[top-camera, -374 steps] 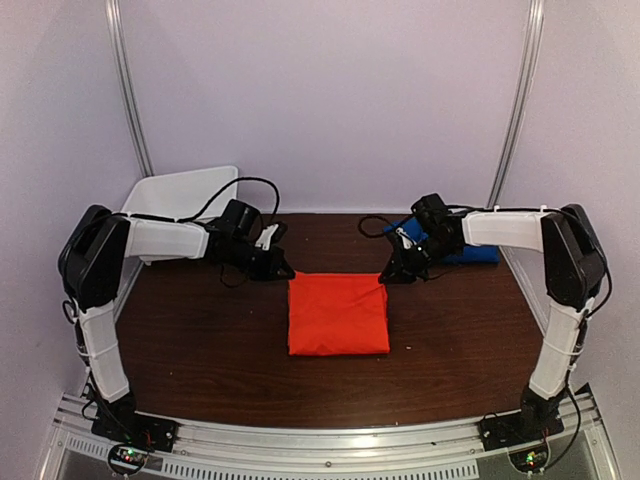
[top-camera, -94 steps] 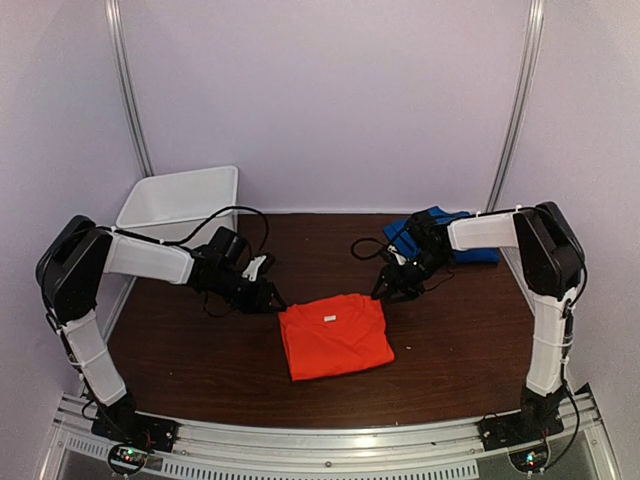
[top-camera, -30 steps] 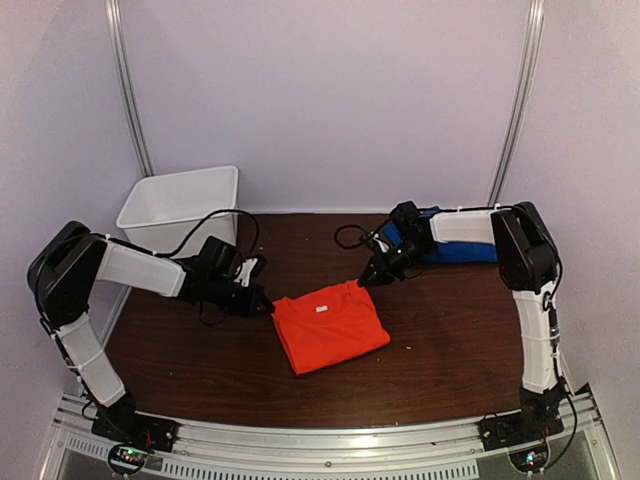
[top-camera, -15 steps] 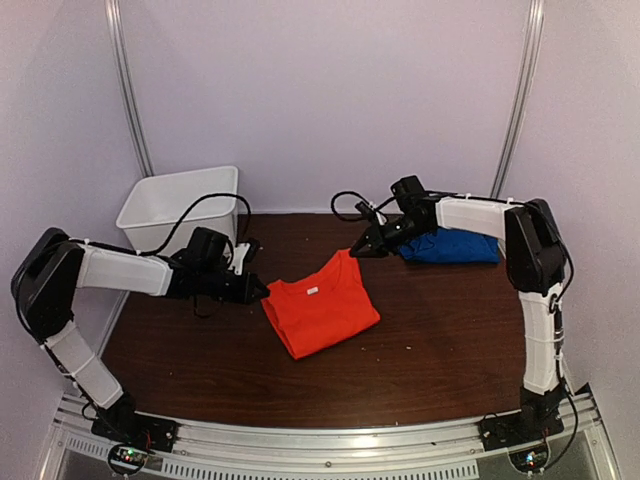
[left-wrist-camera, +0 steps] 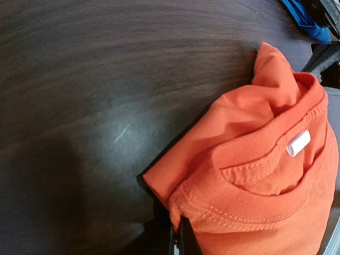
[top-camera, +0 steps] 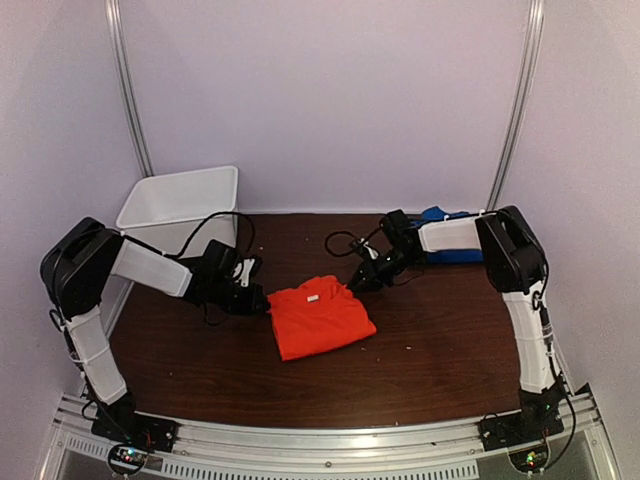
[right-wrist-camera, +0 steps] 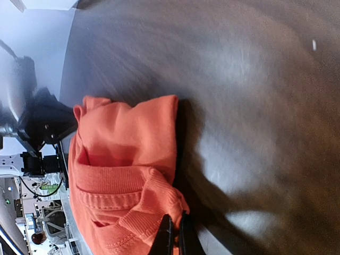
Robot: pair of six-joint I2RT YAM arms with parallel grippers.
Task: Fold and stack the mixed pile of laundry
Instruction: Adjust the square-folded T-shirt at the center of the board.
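Observation:
The folded orange-red T-shirt lies on the dark wooden table, collar and white label facing up. My left gripper is shut on its left collar edge; the left wrist view shows the jaws pinching the ribbed collar of the shirt. My right gripper is shut on the shirt's far right corner; the right wrist view shows the jaws pinching the collar of the shirt. The royal-blue garment lies folded at the back right, partly behind the right arm.
A white rectangular plastic bin stands at the back left corner. Metal frame posts rise at the back left and back right. A rail runs along the table's near edge.
Both grippers, still holding the orange-red shirt, have dragged it left and turned it over the last seconds. In the last half second the right gripper moved down and to the left, the shirt settling flatter.

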